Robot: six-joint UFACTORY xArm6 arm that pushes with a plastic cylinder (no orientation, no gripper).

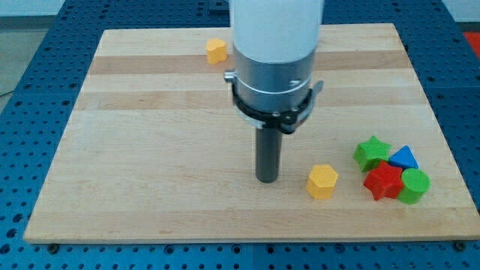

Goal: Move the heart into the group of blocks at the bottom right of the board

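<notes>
**Camera view: rod tip stands mid-board, 2 yellow blocks apart from the cluster**

The light wooden board (150, 150) lies on a blue perforated table (22, 45). Furthest left of the blocks is a small yellow plastic block (216, 51), alone near the board's top edge, a little left of the middle. Its outline is too small to read with certainty, but it is the only candidate for the heart. It sits well apart from everything else.

Next comes the dark rod under the white and silver arm. My tip (268, 180) rests on the board towards the bottom edge. It grips nothing and touches no block.

Just to its right, with a gap between, sits a yellow hexagonal block (322, 181).

Near the bottom right corner, 4 blocks huddle together: a green star (371, 152), a red star (383, 181), a blue triangle (405, 158) and a green round block (414, 185).
</notes>
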